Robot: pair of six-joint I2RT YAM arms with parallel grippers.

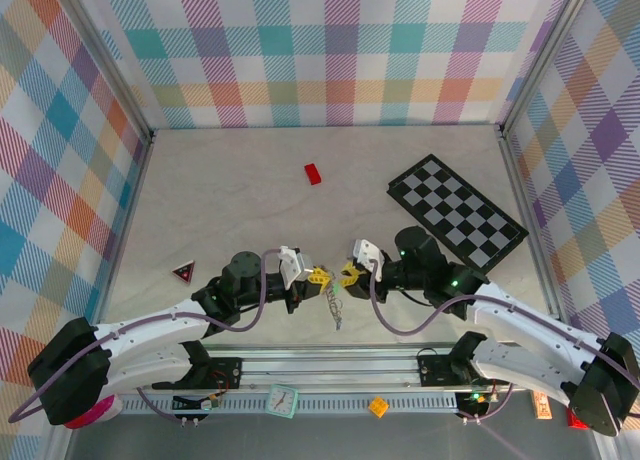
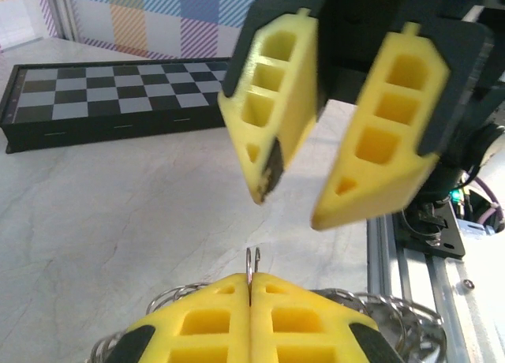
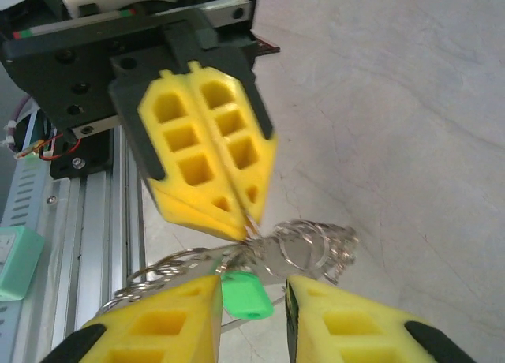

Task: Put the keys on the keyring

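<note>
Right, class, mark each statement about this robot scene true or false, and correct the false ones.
1. The left hand is shut, pinching the keyring. True.
2. The right hand is clamped shut. False: its fingers stand apart.
3. The green-headed key sits between the right hand's fingers. True.
4. The red brick sits on the chequered board. False: it lies on the bare table, apart from the board and to its left in the top view.
</note>
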